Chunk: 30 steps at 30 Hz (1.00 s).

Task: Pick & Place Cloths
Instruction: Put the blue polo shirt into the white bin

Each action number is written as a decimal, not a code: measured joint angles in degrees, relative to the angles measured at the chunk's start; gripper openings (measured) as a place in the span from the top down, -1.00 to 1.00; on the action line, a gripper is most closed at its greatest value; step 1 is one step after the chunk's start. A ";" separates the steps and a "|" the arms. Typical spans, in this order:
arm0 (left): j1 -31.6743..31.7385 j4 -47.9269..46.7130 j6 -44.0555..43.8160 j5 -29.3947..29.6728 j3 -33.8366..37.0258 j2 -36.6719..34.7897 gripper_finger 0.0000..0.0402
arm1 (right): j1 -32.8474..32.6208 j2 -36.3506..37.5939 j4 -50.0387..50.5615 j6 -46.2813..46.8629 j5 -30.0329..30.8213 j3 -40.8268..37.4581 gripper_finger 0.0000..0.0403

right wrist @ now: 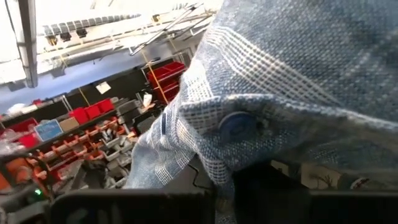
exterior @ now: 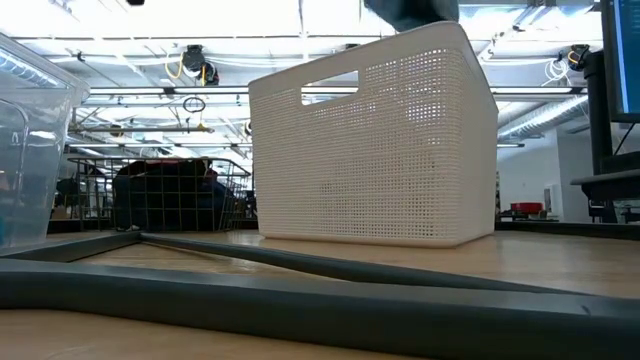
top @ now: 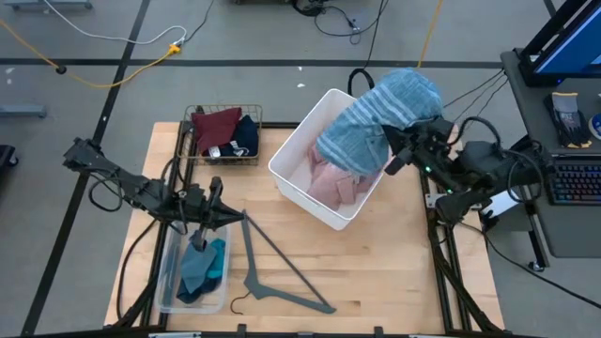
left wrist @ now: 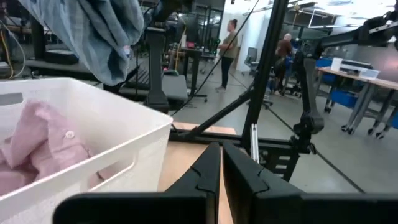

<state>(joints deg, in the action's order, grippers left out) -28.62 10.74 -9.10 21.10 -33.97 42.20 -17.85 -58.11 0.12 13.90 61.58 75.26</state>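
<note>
We are pinching the blue shirt (top: pixel 380 117) in our right fingers (top: pixel 399 141) over the bin (top: pixel 286 174); draping below them, it could snag the rim.

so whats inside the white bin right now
A pink cloth lies on its floor. The light-blue cloth, held by the right gripper, hangs over the white bin, hiding what lies beneath.

The light-blue cloth (right wrist: pixel 298 81) covers the right gripper's (top: pixel 402 150) fingers only partly. In the low view, the wire basket's (exterior: pixel 180 195) dark contents are perhaps cloths.
</note>
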 joint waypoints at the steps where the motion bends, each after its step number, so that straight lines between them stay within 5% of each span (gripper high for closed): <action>1: 0.00 0.00 0.00 0.02 0.86 -0.85 0.91 | 0.64 -0.11 0.78 1.90 -0.60 0.00 0.94; 11: 0.02 -2.85 0.43 3.98 6.65 -8.15 0.91 | 10.64 -3.38 15.33 23.20 -13.23 0.00 0.94; 30: 0.04 -6.88 2.86 5.05 14.51 -22.67 0.91 | 31.83 -10.53 30.44 42.09 -36.08 0.00 0.94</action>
<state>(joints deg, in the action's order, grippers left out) -28.58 3.87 -6.24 26.15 -19.46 19.54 13.98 -68.64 30.56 55.99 25.50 75.26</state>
